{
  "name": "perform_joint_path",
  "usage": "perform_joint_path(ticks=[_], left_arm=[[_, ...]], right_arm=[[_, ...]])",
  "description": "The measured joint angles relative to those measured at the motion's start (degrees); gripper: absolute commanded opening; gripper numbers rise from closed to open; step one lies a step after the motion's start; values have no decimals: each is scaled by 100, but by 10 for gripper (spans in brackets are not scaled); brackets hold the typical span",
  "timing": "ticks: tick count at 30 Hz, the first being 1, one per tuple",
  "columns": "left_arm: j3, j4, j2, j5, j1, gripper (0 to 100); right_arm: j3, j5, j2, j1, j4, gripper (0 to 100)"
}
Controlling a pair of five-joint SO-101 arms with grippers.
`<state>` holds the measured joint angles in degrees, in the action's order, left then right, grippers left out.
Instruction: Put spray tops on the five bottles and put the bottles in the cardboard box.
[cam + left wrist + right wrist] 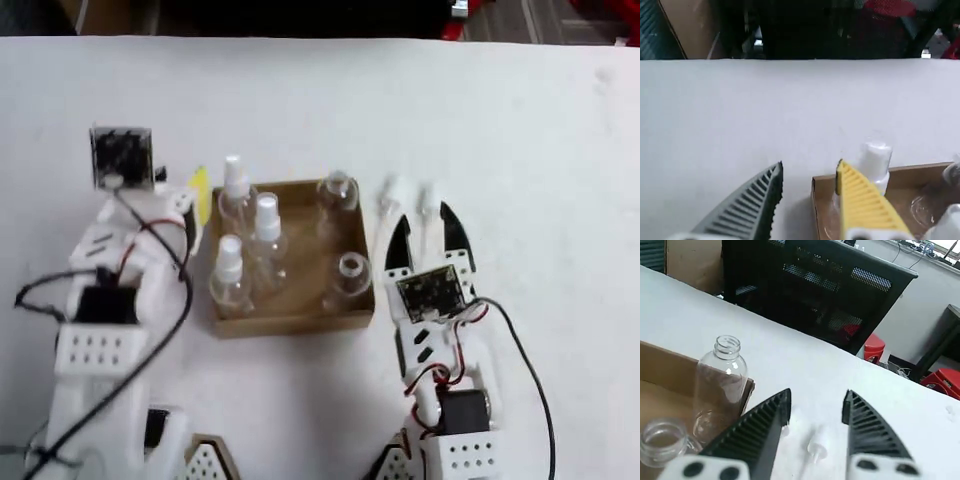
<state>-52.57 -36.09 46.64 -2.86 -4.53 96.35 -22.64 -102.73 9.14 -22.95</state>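
The cardboard box [290,320] stands in the middle of the table with all the bottles in it. Three bottles [266,228] on its left side wear white spray tops. Two open-necked bottles [338,192] [352,270] stand on its right side. Two loose spray tops [393,195] [430,203] lie on the table just right of the box. My right gripper [425,212] [815,400] is open low over them, with one spray top [816,447] between its black fingers. My left gripper [185,197] [810,170] is open at the box's left wall, beside a capped bottle [875,159].
An open bottle [722,385] stands in the box corner [747,390] close to my right gripper. White table stretches beyond the box to the far edge, where dark chairs [840,295] stand. Cables [520,350] trail from both arms.
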Motion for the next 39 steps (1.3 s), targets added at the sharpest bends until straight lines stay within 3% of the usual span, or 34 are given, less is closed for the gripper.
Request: perform_joint_path(ticks=[3,8,14,19,26,34,39], left_arm=[[79,237,-993,0,-97,168],[79,1310,-2242,53,-440,169],[-501,2629,-2716,352,-484,166],[-615,2954,-2743,440,-536,166],[-615,2980,-2752,290,-844,166],[-615,2998,-2752,255,-853,166],[-615,3024,-2752,255,-853,166]], right_arm=[[0,-26,0,9,0,26],[0,-264,0,18,-70,29],[-387,97,0,-123,-255,19],[-1574,387,554,-220,-853,23],[-3833,1257,3648,-316,-1415,29],[-7077,2303,7930,-281,-2989,225],[-9099,2699,10321,-299,-3965,209]])
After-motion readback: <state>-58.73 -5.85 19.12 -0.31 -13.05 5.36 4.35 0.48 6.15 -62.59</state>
